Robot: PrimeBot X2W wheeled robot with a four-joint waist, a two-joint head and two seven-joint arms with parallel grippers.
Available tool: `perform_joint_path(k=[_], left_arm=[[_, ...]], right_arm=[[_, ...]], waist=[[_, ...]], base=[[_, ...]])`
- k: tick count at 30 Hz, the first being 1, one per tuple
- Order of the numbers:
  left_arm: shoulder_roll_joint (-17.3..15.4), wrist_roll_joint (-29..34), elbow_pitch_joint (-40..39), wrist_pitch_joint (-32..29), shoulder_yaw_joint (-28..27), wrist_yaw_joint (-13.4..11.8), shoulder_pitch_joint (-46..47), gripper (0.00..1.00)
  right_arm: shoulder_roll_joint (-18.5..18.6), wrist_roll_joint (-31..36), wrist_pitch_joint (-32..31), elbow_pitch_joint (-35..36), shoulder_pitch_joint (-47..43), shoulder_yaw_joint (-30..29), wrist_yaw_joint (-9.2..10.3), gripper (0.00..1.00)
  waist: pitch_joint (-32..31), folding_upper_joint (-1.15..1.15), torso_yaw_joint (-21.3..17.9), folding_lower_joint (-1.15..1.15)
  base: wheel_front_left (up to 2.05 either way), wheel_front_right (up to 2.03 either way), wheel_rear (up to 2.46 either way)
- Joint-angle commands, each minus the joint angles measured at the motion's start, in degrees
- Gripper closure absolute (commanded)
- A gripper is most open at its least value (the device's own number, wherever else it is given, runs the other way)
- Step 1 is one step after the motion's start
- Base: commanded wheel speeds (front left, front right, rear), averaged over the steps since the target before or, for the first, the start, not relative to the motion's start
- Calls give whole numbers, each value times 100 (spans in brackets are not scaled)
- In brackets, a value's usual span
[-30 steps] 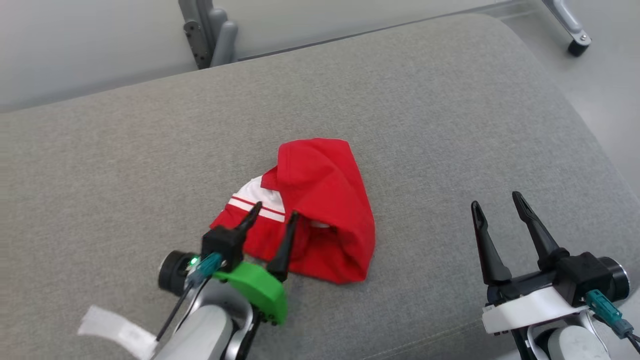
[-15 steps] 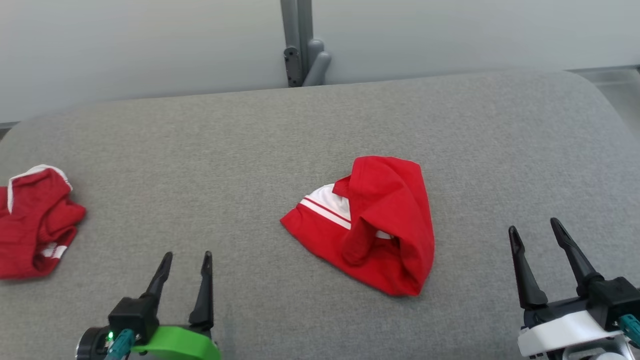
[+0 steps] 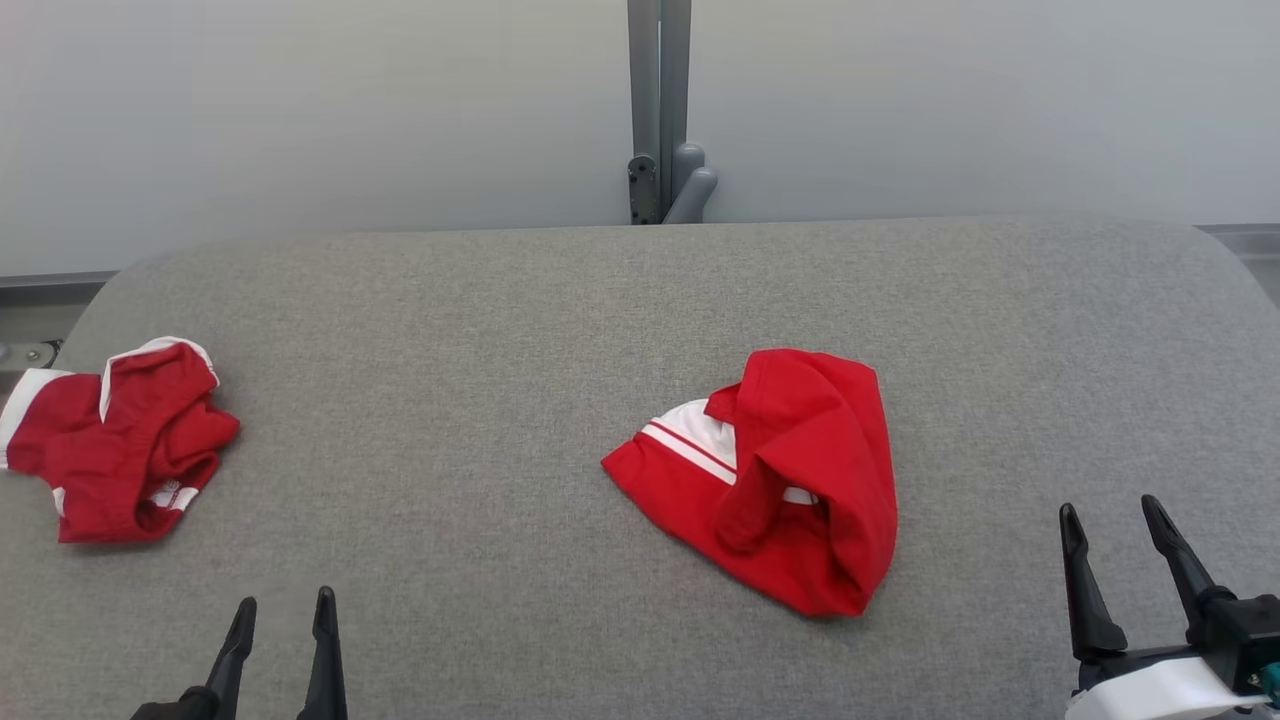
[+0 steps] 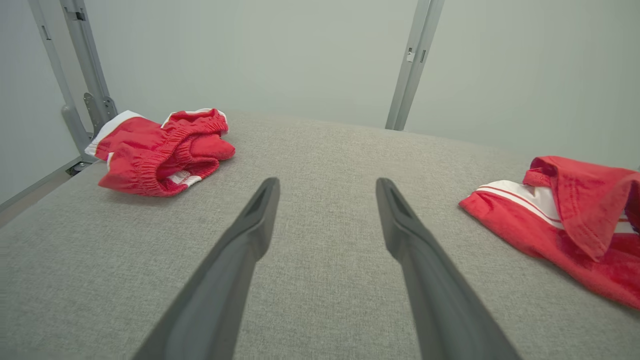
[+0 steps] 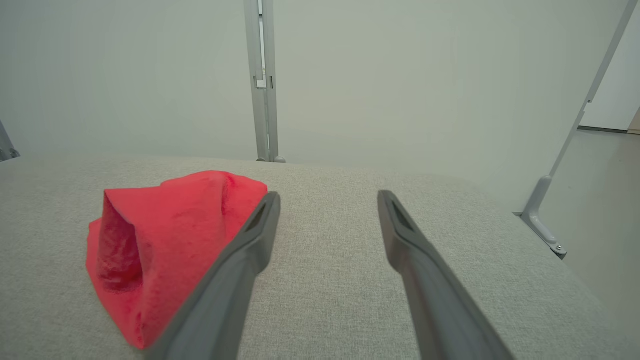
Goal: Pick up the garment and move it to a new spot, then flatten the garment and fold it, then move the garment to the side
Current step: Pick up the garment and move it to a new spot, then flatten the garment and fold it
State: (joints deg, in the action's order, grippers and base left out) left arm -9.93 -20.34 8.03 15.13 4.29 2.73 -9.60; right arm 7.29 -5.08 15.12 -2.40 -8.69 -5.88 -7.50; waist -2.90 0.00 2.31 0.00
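Garment (image 3: 800, 470) lies untouched; left gripper (image 3: 285, 600), right gripper (image 3: 1109, 506) agape; wrist view shows second garment's (image 4: 195, 147) seemingly elastic waistband (image 4: 157, 159).

This looks like a robotics lab or test bay rather than a home. A wide grey fabric-covered worktop (image 3: 480, 300) with rounded corners stands before plain pale partition panels (image 3: 300, 110). The panels are joined by a bare grey metal post (image 3: 659, 90) with bolted brackets. A slanted grey metal strut (image 5: 534, 200) is fixed to a smooth grey floor (image 5: 600, 210). A rumpled red garment with white stripes (image 3: 800, 470) and a second crumpled red-and-white garment (image 3: 130, 440) lie well apart on the worktop.
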Motion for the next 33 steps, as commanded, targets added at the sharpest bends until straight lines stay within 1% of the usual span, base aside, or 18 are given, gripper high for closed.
perform_joint_path(k=[1, 2, 6, 17, 20, 23, 26, 31, 33], left_arm=[[81, 66, 0, 2, -129, 95, -76, 0], [164, 156, 17, 2, -273, 186, -82, 0], [299, 274, 49, 2, -472, 329, -61, 0], [475, 378, 118, 2, -636, 464, 99, 0], [564, 132, 195, 2, -567, 480, 221, 0], [621, -45, 404, 3, -286, 477, 496, 0], [637, -204, 731, -81, 196, 476, 952, 0], [662, -630, 1432, -714, 761, 477, 1992, 0], [671, -633, 1741, -941, 1036, 478, 2426, 0]], right_arm=[[-2, -31, 5, -21, 14, 8, 2, 0], [-1, -33, 4, -32, 45, 21, 2, 0], [-18, -37, 4, -49, 69, 32, 2, 0], [-32, -40, 4, -17, 117, 106, 2, 0], [-31, -40, 4, 32, 174, 158, 2, 0], [-18, -37, 4, 84, 237, 247, 2, 0], [5, -29, 4, 163, 368, 391, 2, 0], [-29, -2, 4, 417, 623, 582, 3, 0], [-42, -5, 4, 475, 714, 647, 3, 0]], waist=[[4, 0, -31, 0], [12, 0, -46, 0], [24, 0, -66, 0], [82, 0, -137, 0], [161, 0, -199, 0], [289, 0, -318, 0], [490, 0, -500, 0], [935, 0, -864, 0], [1065, 0, -1018, 0]], base=[[0, 0, 0], [0, 0, 0], [0, 0, 0], [0, 0, 0], [0, 0, 0], [0, 0, 0], [0, 0, 0], [0, 0, 0], [0, 0, 0]])
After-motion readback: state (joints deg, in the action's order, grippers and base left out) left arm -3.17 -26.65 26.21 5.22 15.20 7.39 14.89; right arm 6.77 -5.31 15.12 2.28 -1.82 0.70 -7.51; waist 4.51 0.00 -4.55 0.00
